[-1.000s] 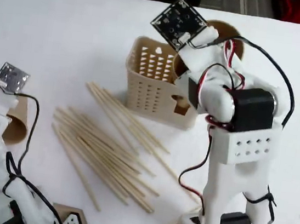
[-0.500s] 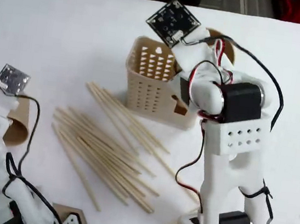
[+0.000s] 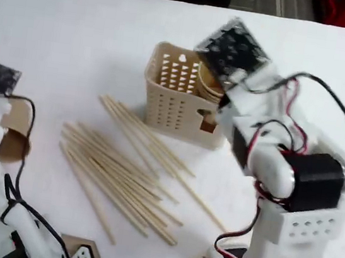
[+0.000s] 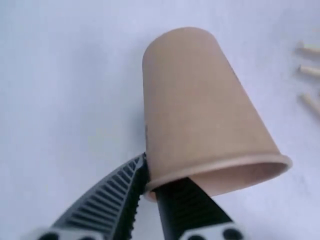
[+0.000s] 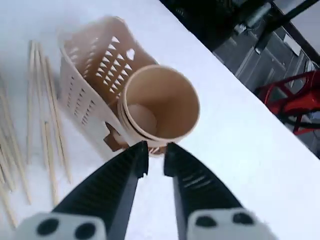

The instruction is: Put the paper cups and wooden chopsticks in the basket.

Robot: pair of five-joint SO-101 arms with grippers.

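A brown paper cup (image 4: 200,110) lies on its side on the white table at the left, with my left gripper (image 4: 147,182) shut on its rim, one finger inside and one outside. The same cup (image 3: 9,139) shows beside the left arm in the high view. The cream perforated basket (image 3: 169,103) stands mid-table with nested paper cups (image 3: 208,86) in its right end. My right gripper (image 5: 156,152) hovers just above and nearside of those cups (image 5: 157,107), slightly open and holding nothing. Several wooden chopsticks (image 3: 128,174) lie fanned out in front of the basket.
The right arm's body (image 3: 292,183) rises at the table's near right, close to the basket (image 5: 85,75). Arm bases (image 3: 82,257) sit at the near edge. Bare white table stretches behind and left of the basket; dark furniture lies beyond the far edge.
The right arm has drawn back from the basket toward the near side, leaving the cup nested there. The left arm with its cup shifted slightly left.
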